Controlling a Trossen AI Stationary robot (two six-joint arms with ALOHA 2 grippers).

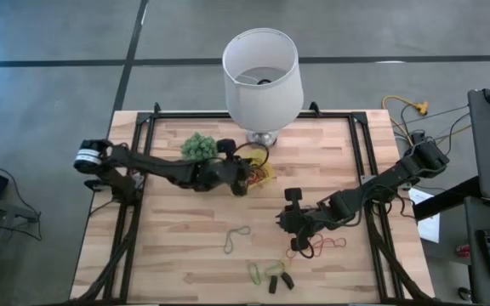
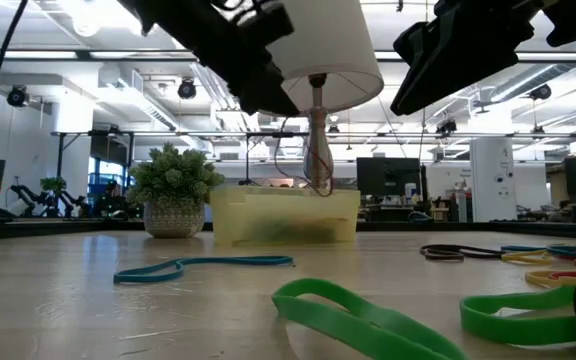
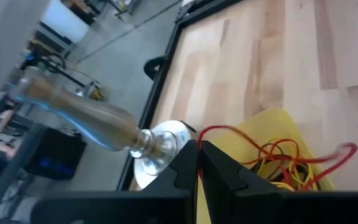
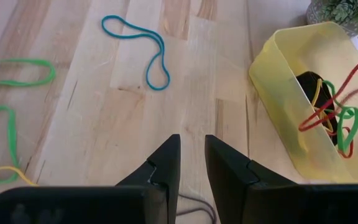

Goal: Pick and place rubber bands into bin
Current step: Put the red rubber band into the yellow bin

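The yellow bin (image 1: 268,177) sits on the table in front of the lamp and holds several rubber bands (image 4: 334,118). My left gripper (image 3: 197,144) hovers at the bin's left side, shut on a red rubber band (image 3: 229,129). My right gripper (image 4: 192,146) hangs over bare wood right of the table's middle (image 1: 289,223). Its fingers are a narrow gap apart with nothing between the tips. Loose bands lie flat on the table: a teal one (image 4: 148,46), green ones (image 4: 11,71) and a red one (image 1: 326,246). My left gripper pinches the red rubber band at one end of its loop (image 3: 202,133) between its two fingertips. The fingers reach in from the table's left, slanting a little downward. The band arcs slack out over the bin, and its lower part (image 4: 309,121) drops among the bands inside.
A white lamp (image 1: 262,72) stands just behind the bin, its metal foot (image 3: 157,146) close to my left fingers. A fuzzy green plant (image 1: 198,146) stands left of the bin. Two dark stubby pieces (image 1: 281,280) lie near the front edge. Black rails (image 1: 360,161) run along the table's sides.
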